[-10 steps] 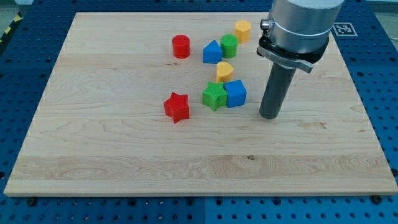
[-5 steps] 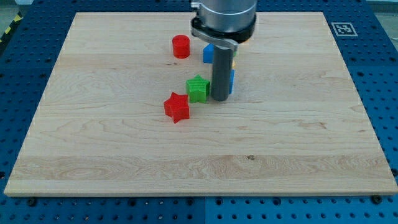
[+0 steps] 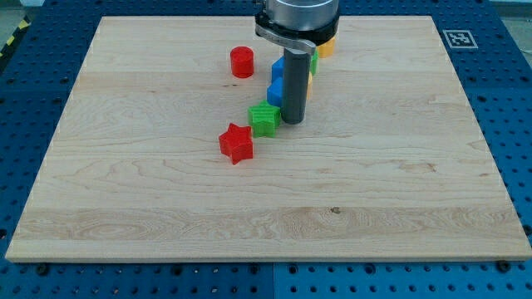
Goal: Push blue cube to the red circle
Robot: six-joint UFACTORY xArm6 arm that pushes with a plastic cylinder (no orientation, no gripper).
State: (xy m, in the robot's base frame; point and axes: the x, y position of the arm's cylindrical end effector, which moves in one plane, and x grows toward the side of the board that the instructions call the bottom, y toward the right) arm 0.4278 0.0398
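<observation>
The red circle [image 3: 242, 62], a short cylinder, stands at the view's upper middle. The blue cube [image 3: 274, 94] shows only as a sliver just left of my rod, below a second blue block [image 3: 278, 67]; the rod hides most of both. My tip [image 3: 292, 122] rests on the board right of the green star [image 3: 264, 119] and just below the blue cube, touching or nearly touching it. The blue cube lies below and right of the red circle, well apart from it.
A red star [image 3: 236, 143] lies below and left of the green star. Slivers of a yellow block [image 3: 312, 81], a green block [image 3: 313, 61] and another yellow block [image 3: 327, 47] show right of the rod. The wooden board [image 3: 125, 191] sits on a blue pegboard.
My tip swept left from the right of the cluster, pushing the green star and blue cube left, then moved slightly up; the blue cube now sits up and left of the rod.
</observation>
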